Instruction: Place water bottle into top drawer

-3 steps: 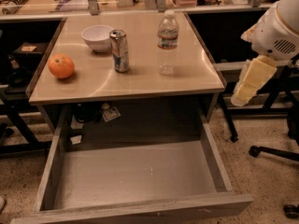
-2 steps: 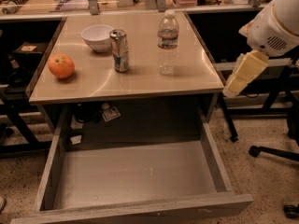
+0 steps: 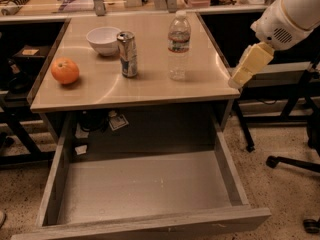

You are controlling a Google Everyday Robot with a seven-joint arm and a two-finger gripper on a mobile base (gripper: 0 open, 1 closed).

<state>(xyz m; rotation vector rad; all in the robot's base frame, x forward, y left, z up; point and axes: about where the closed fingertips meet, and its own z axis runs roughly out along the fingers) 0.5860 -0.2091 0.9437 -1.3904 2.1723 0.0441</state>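
The claw [image 3: 248, 64] has come in from the right and now hangs just off the table's [image 3: 100, 91] right edge, near the front corner. Whether it is wide or narrow, I cannot tell. The water bottle [image 3: 179, 44] stands upright toward the right edge, apart from the claw. The top drawer [image 3: 150, 225] is open below. The reach looks under way, with the grasp yet to come.

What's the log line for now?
hand: right of tan table; clear ribbed plastic water bottle: upright on table; grey wood-grain top drawer: open
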